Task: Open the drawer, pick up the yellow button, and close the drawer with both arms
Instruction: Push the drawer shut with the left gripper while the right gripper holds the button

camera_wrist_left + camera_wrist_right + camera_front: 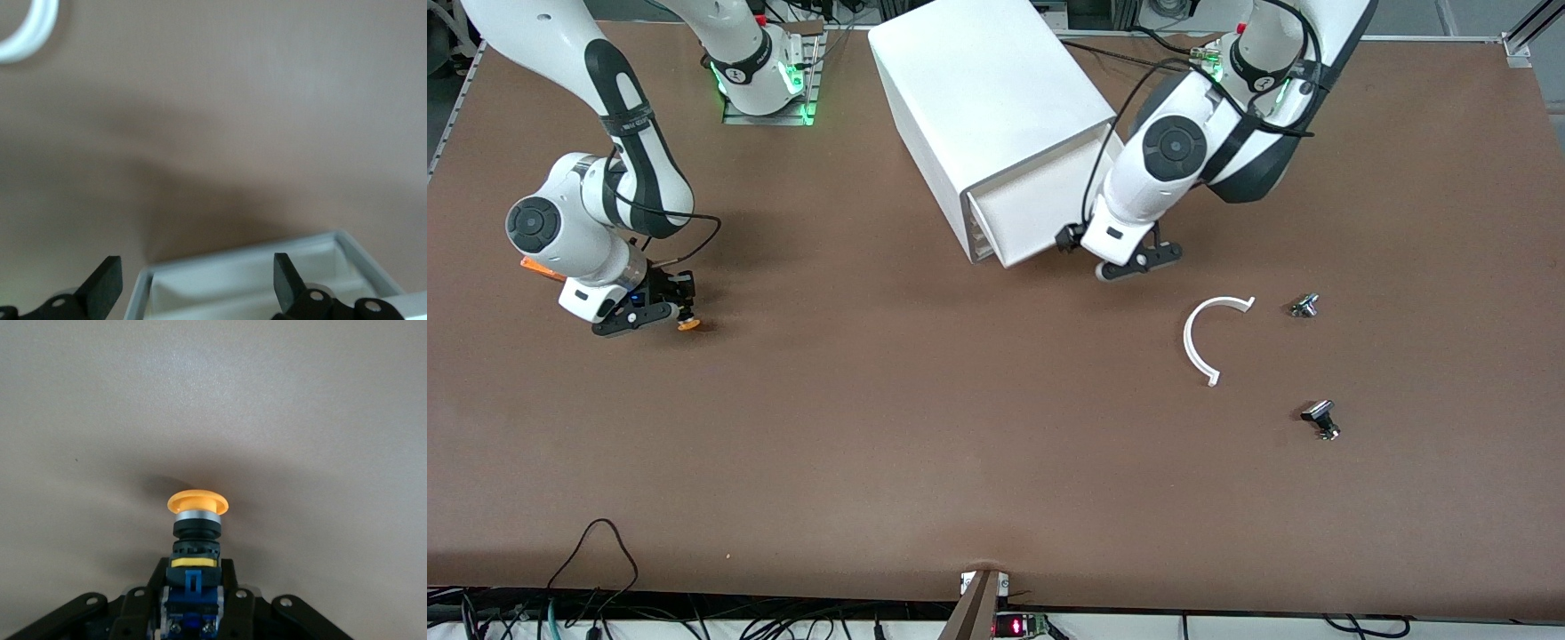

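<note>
Over at the right arm's end of the table (925, 427), the right gripper (665, 311) hangs low above the brown surface with its fingers (230, 587) clamped on the button (196, 527), orange cap pointing outward. The left gripper (1129, 262) sits at the front edge of the top drawer (247, 280), which is pulled out from the white cabinet (983, 107); its fingers (287, 280) are spread apart over the tray's rim. A white curved piece (1240, 304) and two small knobs (1304, 305) lie nearer the front camera.
</note>
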`<state>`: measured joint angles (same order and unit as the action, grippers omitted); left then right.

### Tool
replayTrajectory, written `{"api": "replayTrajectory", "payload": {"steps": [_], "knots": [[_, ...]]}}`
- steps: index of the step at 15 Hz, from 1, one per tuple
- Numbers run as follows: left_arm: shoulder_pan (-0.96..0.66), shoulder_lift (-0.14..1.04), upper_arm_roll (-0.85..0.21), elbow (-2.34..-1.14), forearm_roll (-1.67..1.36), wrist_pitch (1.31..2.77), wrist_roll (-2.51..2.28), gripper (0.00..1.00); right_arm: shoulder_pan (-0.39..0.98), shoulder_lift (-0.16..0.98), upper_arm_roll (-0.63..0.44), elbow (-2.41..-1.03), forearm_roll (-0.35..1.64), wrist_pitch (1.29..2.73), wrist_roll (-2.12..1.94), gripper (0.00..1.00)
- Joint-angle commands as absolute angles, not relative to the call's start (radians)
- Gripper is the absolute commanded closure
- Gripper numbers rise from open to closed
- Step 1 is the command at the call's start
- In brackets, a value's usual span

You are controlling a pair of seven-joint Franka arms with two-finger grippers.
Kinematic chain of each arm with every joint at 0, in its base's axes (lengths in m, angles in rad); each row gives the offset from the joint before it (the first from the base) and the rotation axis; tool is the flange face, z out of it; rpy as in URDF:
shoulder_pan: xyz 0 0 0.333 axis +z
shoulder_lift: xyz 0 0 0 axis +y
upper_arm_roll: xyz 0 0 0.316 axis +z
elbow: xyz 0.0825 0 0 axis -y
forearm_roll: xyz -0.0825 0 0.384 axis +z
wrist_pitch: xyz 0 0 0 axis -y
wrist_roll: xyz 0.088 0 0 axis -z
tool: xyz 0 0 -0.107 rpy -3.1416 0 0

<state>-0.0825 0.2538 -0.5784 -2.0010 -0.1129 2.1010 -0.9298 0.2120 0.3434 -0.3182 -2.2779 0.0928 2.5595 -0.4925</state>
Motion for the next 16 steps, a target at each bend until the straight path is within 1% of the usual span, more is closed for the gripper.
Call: {"api": "replayTrajectory", "payload": {"steps": [1,3,5,6,7,8,9,11,12,14,16], "knots": [[-0.075,0.215,-0.633,-2.022,-0.207,2.020,-0.933,0.00,0.195,0.362,-0.301,-2.292,0.080,2.592,-0.502,0.66],[-0.075,0.215,-0.659,-2.023,-0.219,1.996,-0.933,0.00,0.196,0.367,-0.301,-2.290,0.080,2.589,-0.503,0.63],[-0.075,0.213,-0.670,-2.031,-0.228,1.990,-0.931,0.00,0.196,0.365,-0.302,-2.290,0.080,2.577,-0.502,0.54],[-0.075,0.213,-0.681,-2.037,-0.265,1.990,-0.927,0.00,0.196,0.361,-0.301,-2.289,0.080,2.562,-0.496,0.47],[-0.075,0.213,-0.684,-2.048,-0.305,1.990,-0.920,0.00,0.196,0.354,-0.301,-2.284,0.081,2.545,-0.485,0.30],[-0.075,0.213,-0.689,-2.057,-0.337,1.990,-0.920,0.00,0.196,0.347,-0.301,-2.280,0.084,2.536,-0.482,0.04],[-0.075,0.213,-0.702,-2.063,-0.353,1.990,-0.920,0.00,0.196,0.341,-0.301,-2.278,0.093,2.530,-0.476,0.00],[-0.075,0.209,-0.713,-2.063,-0.354,1.988,-0.920,0.00,0.196,0.330,-0.299,-2.260,0.098,2.528,-0.407,0.00],[-0.069,0.209,-0.712,-2.063,-0.354,1.988,-0.919,0.00,0.196,0.318,-0.295,-2.249,0.098,2.504,-0.375,0.00],[-0.049,0.209,-0.698,-2.063,-0.350,1.991,-0.916,0.00,0.196,0.296,-0.295,-2.197,0.100,2.410,-0.359,0.00],[-0.014,0.209,-0.642,-2.057,-0.347,2.002,-0.898,0.00,0.198,0.293,-0.295,-2.117,0.098,2.312,-0.362,0.00]]}}
